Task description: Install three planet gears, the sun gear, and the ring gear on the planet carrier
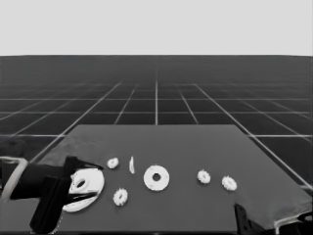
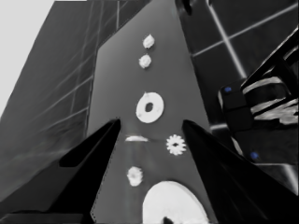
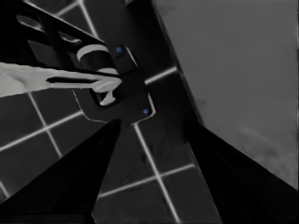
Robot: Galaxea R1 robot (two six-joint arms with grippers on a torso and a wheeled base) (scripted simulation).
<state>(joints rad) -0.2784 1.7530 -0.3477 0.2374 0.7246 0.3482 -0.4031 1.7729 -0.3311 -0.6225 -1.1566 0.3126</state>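
Nothing is installed yet. The left hand (image 1: 73,188) waits, fingers wide and empty, over the larger round part (image 1: 84,188) at the table's (image 1: 195,147) left end. The right hand (image 3: 149,186) is parked wide at the lower right corner. The smaller round part (image 1: 156,177) lies mid-table, with four gears scattered around it. Best to pick the nearest gear (image 1: 203,176) squarely across its teeth.

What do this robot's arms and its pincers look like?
Each arm is black, with a few pale bands near the wrist. The left pincer and the right pincer each have two long, pointed black fingers, like dark wedges. Small blue dots show on their bodies.
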